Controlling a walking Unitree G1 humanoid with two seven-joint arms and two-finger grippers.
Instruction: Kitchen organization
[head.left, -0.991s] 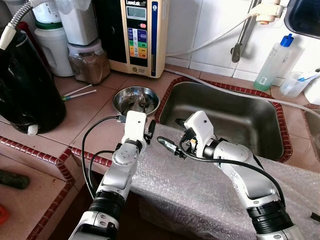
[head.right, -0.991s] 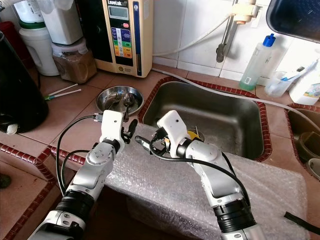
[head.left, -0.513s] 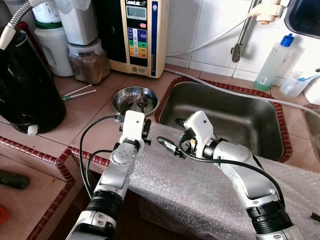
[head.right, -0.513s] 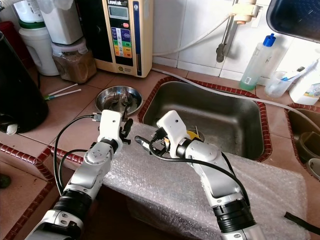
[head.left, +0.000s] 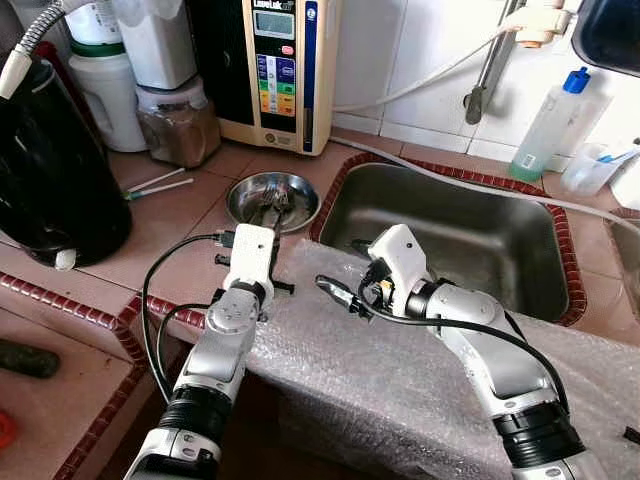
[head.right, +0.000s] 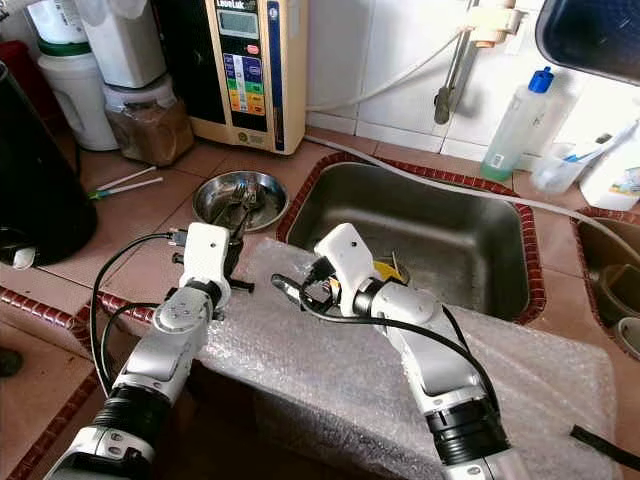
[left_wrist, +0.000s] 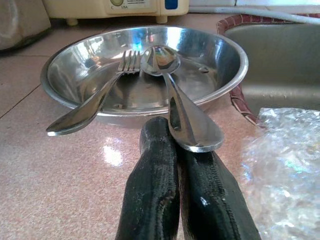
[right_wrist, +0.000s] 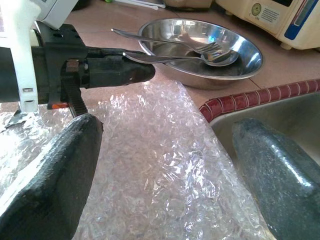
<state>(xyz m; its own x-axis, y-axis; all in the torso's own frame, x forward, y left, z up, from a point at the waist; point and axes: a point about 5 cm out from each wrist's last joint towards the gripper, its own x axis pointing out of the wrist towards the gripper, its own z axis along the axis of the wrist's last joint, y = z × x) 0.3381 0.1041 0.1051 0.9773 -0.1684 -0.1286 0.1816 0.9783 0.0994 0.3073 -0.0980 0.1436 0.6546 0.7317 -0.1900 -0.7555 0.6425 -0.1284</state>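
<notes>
Left gripper (left_wrist: 177, 150) shut, empty, under spoon (left_wrist: 172, 90) handle; spoon bowl resting in steel bowl (left_wrist: 227, 62) beside fork (left_wrist: 100, 97), left of sink (head.left: 450, 235). Right gripper (right_wrist: 165, 150) spread wide, empty, over bubble wrap (right_wrist: 150, 165).

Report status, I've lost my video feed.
Left hand shut, empty, under spoon handle, bowl end in steel dish beside fork. Right hand open, idle over bubble wrap. Nothing in the way.
</notes>
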